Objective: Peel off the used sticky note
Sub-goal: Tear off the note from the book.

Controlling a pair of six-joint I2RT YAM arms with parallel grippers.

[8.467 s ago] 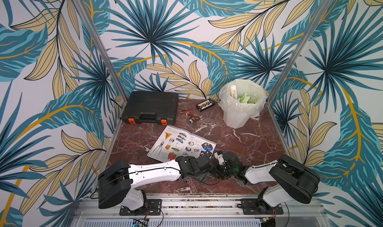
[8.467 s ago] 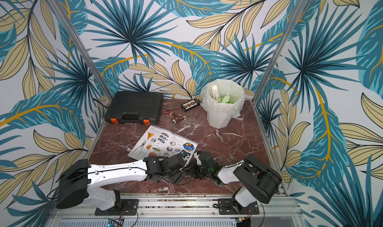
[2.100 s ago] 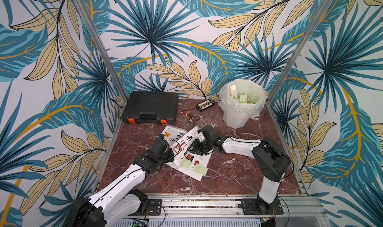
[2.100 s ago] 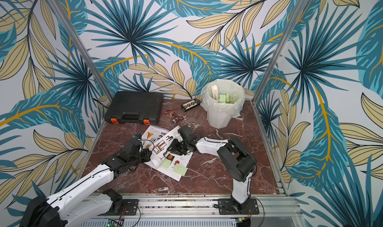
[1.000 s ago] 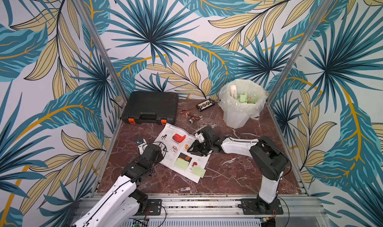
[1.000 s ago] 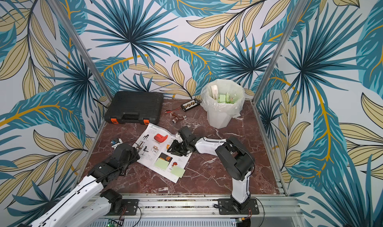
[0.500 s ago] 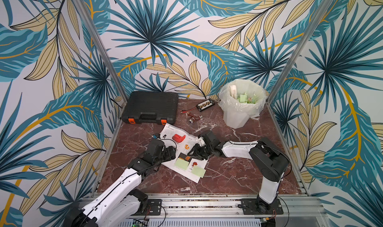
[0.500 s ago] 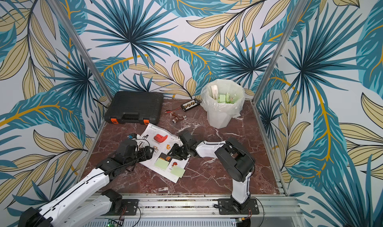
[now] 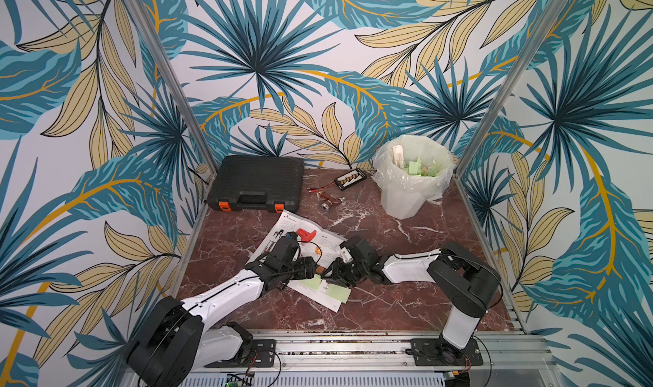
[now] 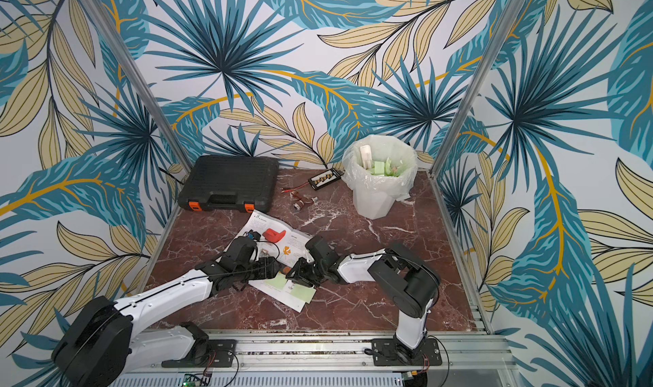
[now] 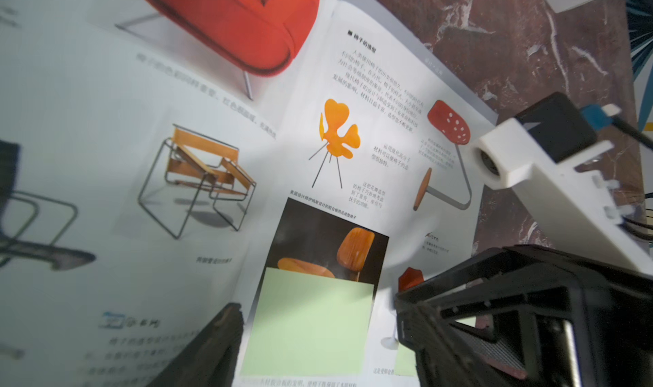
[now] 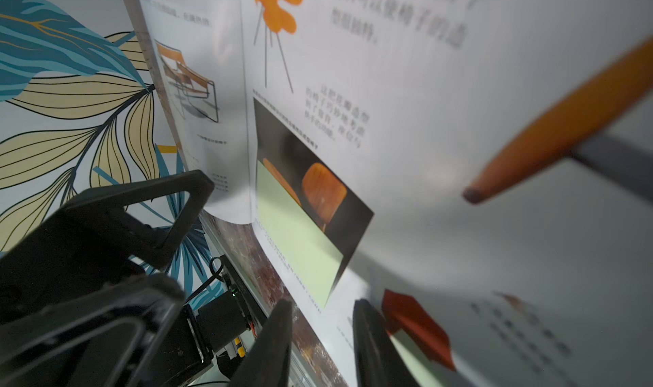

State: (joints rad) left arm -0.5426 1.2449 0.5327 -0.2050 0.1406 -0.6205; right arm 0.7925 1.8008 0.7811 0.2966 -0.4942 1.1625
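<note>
The open booklet [image 11: 198, 247] is printed in Chinese. On its right page a bold heading [image 11: 361, 46] seems to read "椅子的造型". The caption [image 11: 323, 205] above the dark photo [image 11: 318, 240] is too small to read surely. The far corner bears a page number [image 9: 288, 216], apparently 8.

In both top views the light is bright and even. The arms drop only soft, faint shadows on the table [image 9: 388, 307]. Things look sharp in the middle of the frame. Near the left and right edges the metal posts [image 9: 512, 74] lean outward, as a wide lens makes them.

In the left wrist view the book [image 11: 353, 67] is brightly lit. Its words are clear in the middle, but one side of the picture is fuzzy. A soft shadow lies along one edge of the sticky note [image 11: 307, 325].

The right wrist view is dimmer and greyer, with most print blurred. The right gripper [image 12: 321, 307] is a dark, fuzzy shape close to the lens.
</note>
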